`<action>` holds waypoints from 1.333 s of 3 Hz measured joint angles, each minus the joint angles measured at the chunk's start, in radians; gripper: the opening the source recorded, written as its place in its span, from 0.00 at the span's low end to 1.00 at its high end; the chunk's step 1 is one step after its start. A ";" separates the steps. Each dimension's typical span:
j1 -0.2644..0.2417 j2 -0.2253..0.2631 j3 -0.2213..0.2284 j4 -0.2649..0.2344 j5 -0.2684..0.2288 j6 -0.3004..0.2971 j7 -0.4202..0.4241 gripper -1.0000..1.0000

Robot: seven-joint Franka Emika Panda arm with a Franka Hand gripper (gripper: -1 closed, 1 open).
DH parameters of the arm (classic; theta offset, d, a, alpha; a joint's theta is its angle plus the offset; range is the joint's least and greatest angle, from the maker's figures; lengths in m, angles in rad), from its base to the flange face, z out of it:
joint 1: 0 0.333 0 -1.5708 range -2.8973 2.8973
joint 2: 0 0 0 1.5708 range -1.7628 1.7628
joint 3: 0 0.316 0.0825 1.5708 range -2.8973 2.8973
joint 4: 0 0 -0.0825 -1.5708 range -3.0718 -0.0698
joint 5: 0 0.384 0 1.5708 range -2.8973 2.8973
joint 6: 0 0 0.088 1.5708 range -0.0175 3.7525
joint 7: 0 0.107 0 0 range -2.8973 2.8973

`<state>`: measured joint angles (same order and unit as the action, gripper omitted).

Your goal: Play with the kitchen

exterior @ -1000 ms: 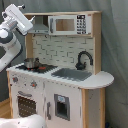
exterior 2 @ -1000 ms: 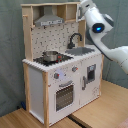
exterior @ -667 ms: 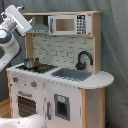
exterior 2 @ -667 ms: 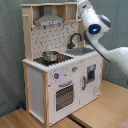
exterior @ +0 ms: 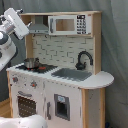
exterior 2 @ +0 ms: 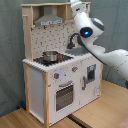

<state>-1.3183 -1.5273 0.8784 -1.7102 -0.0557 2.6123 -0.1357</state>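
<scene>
The kitchen (exterior: 60, 80) is a tall toy of white and pale wood, seen in both exterior views, and it also shows at the kitchen (exterior 2: 60, 75). A black faucet (exterior: 84, 59) arches over the grey sink (exterior: 74, 74). On the stovetop stands a metal pot (exterior: 31, 63), the same pot (exterior 2: 49, 56). The microwave (exterior: 70, 24) and the hood (exterior: 38, 27) sit on top, and the oven door (exterior: 25, 105) is shut. My white arm (exterior 2: 87, 32) reaches up in front of the upper shelf. Its gripper (exterior: 17, 22) hangs beside the hood, clear of the kitchen.
A grey curtain (exterior: 115, 45) hangs behind the kitchen. The wooden floor (exterior 2: 95, 112) lies in front of it. The arm's lower links (exterior 2: 117, 62) stretch in from the second exterior view's right, close to the sink end of the counter.
In the second exterior view the arm's lit joint has drifted a little left and down, toward the kitchen. The kitchen and the pot have not moved.
</scene>
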 joint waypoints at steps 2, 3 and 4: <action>-0.027 0.016 0.063 0.098 0.000 -0.155 0.157 1.00; -0.052 0.035 0.102 0.116 0.000 -0.200 0.240 1.00; -0.058 0.037 0.106 0.116 0.000 -0.201 0.250 0.00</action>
<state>-1.3759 -1.4899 0.9849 -1.5946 -0.0557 2.4116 0.1138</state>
